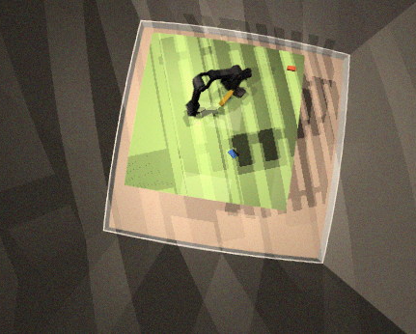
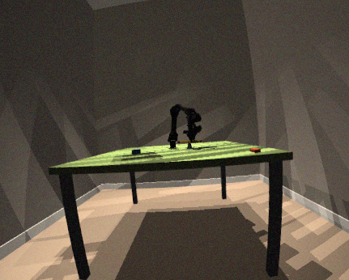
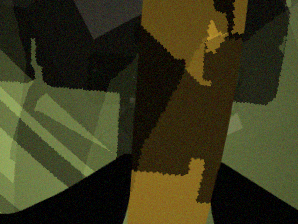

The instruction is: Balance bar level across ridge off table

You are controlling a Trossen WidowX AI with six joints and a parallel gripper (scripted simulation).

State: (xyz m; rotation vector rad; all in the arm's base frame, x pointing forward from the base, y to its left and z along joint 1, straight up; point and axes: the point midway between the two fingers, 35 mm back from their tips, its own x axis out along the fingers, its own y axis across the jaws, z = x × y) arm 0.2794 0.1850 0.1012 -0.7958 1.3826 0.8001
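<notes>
Above the ridge (image 2: 189, 146): the yellow bar (image 1: 226, 97) (image 2: 183, 142) (image 3: 162, 195), looking near level from the side, though I cannot tell whether it touches the ridge.
My hand (image 2: 194, 139) (image 3: 172, 168): clamped on the bar, over the ridge.
Desk (image 1: 147, 140) (image 2: 170, 165): below the bar, under the ridge.
Blue block (image 1: 233, 153) (image 2: 136, 151) and red block (image 1: 291, 69) (image 2: 255, 150): both well apart from the ridge, on opposite sides.
Step in hand: placing, I judge, with release still to do.
Next move: centre the bar's weight over the ridge, settle it gently, then open evenly.
</notes>
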